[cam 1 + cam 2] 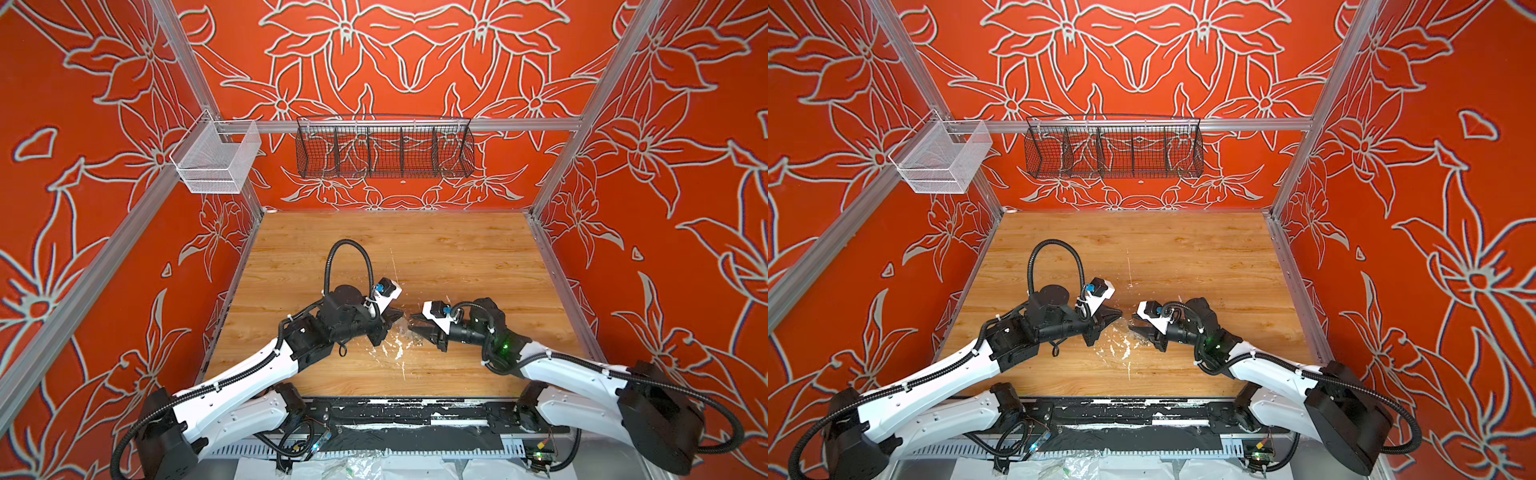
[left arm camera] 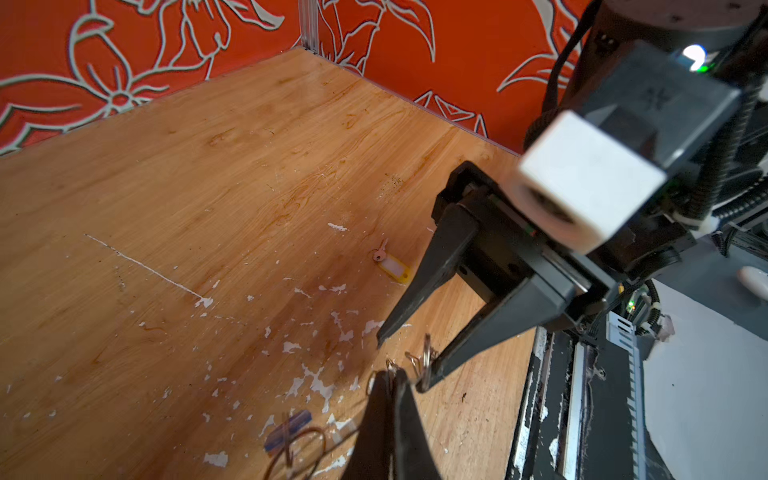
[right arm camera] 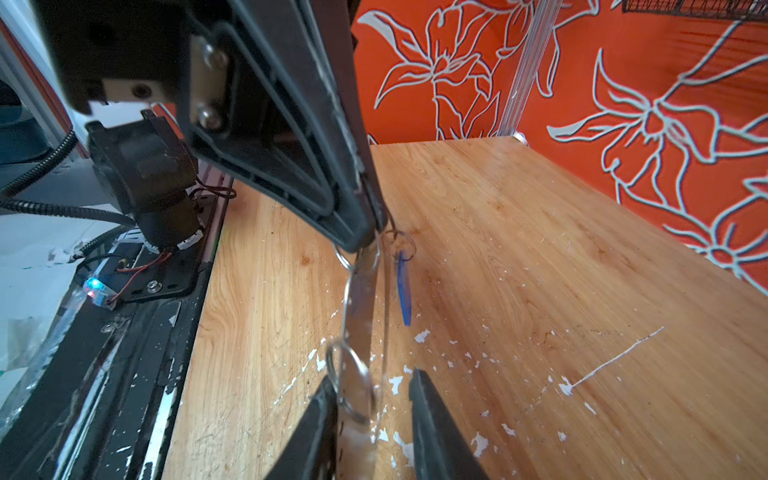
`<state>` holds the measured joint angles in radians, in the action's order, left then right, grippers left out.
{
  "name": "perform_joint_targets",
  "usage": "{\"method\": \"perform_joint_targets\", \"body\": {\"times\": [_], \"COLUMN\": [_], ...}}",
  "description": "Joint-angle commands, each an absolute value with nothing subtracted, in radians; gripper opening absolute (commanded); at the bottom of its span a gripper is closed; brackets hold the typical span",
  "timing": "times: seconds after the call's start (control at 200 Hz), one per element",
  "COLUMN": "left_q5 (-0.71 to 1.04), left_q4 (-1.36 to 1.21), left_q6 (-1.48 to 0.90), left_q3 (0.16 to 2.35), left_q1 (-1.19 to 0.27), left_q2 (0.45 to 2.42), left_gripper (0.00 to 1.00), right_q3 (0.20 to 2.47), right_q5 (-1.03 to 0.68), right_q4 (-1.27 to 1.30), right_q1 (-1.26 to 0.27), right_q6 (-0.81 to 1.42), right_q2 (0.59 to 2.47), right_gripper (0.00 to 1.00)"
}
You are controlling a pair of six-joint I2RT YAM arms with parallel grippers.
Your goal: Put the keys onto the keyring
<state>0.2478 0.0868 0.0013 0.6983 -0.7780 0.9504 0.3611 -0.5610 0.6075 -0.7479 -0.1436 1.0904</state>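
Orange walls [image 1: 415,62] with big pale flowers stand on three sides of a wooden worktop [image 1: 415,249]. The back half of the worktop is bare, so there is lots of room to move there. Both arms meet close to the front edge, near the middle, over a patch of white chipped spots [image 1: 395,349]. A black rail [image 1: 415,411] runs along the front edge. Two wire baskets hang high on a bar, a black one [image 1: 384,149] and a white one [image 1: 216,158], well above the arms.

In both top views the keyring is very hard to see, because it sits in the small gap between the two grippers. The right wrist view shows the keyring [image 3: 361,299] from its thin edge, so it looks like a pale grey strip, held up off the wood. Small metal rings stick out along it. The left wrist view only shows part of its brown curve, blurry and cut off at the picture's edge.

The left gripper [image 1: 395,320] has its jaws squeezed together on the rim of the keyring. The right gripper [image 1: 411,324] has its jaws apart, one on each side of the keyring's edge, and one of the small metal rings sits right by one finger.

The blue key [image 3: 404,291] hangs from a thin ring on the keyring; only its blue tag shows. The yellow key [image 2: 392,266] lies flat on the worktop, under the right gripper, with its little metal key pointing away from the tag. I cannot find it in the top views.
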Motion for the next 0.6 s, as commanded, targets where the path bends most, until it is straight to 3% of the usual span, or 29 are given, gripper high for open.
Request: {"method": "perform_joint_targets", "body": {"times": [0.0,0.225,0.475,0.596], "left_q5": [0.216,0.215,0.263,0.296], "left_q4": [0.003,-0.125,-0.235,-0.283], "left_q6": [0.003,0.053,0.110,0.130], "left_q3": [0.677,0.618,0.598,0.594], "left_q1": [-0.776,-0.778,-0.777,-0.776], "left_q2": [0.921,0.890,0.875,0.870], "left_gripper": [0.00,0.00,0.00,0.00], "right_q3": [0.360,0.364,0.355,0.363], "right_q5": [-0.530,-0.451,-0.171,-0.273], "right_q4": [0.653,0.693,0.683,0.698], "right_q1": [-0.749,-0.750,-0.750,-0.750], "right_q6": [-0.060,0.044,0.161,0.138], "right_q2": [1.056,1.036,0.995,1.020], "right_gripper": [0.27,0.27,0.20,0.20]}}
